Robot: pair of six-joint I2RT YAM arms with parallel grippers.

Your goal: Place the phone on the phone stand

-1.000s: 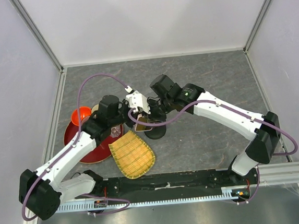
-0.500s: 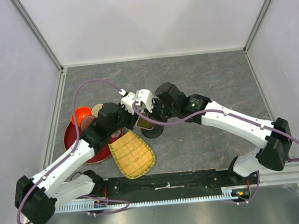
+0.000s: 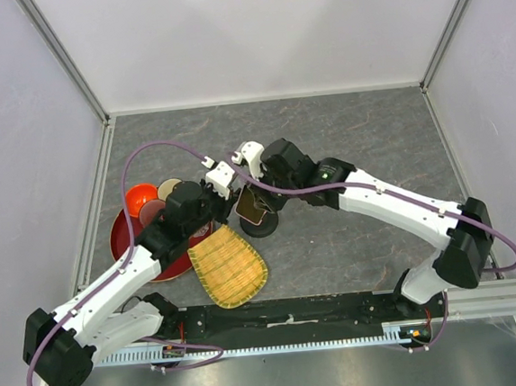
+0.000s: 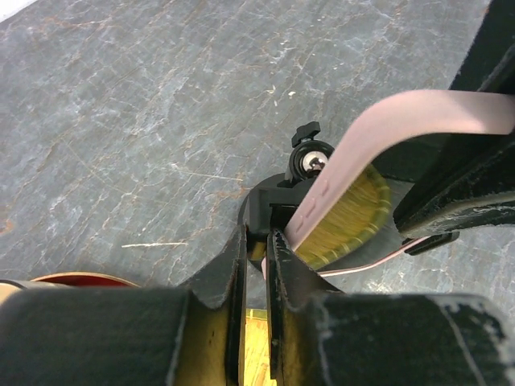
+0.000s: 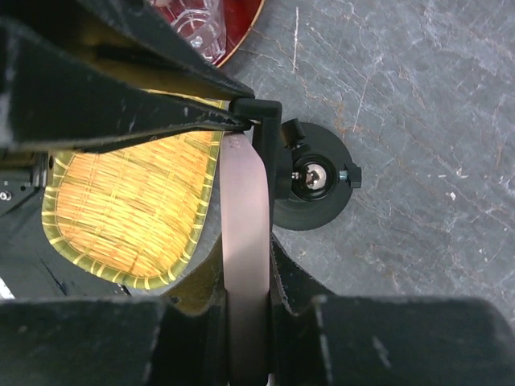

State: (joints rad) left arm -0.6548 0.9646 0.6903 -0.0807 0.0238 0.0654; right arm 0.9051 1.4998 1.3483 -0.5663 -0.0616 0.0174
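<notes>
The phone (image 5: 245, 201) shows its pink case edge and stands on edge between my right gripper's (image 5: 248, 261) fingers, which are shut on it. Its upper end meets the bracket (image 5: 264, 121) of the phone stand (image 5: 314, 193), a black disc base with a ball joint. My left gripper (image 4: 257, 241) is shut on that bracket, with the phone's pink edge (image 4: 378, 145) slanting past on the right. In the top view the phone (image 3: 248, 208) leans over the stand's base (image 3: 265, 227), between the left gripper (image 3: 229, 194) and the right gripper (image 3: 258, 191).
A yellow woven bamboo tray (image 3: 228, 266) lies just in front of the stand. A red plate (image 3: 141, 253) holding a clear cup (image 5: 197, 32) and an orange bowl (image 3: 137, 200) sit to the left. Grey stone-patterned tabletop (image 3: 352, 131) extends behind and to the right.
The right wrist has turned nearly in place over the stand, carrying the phone with it. The left wrist has turned a little, staying at the stand's bracket.
</notes>
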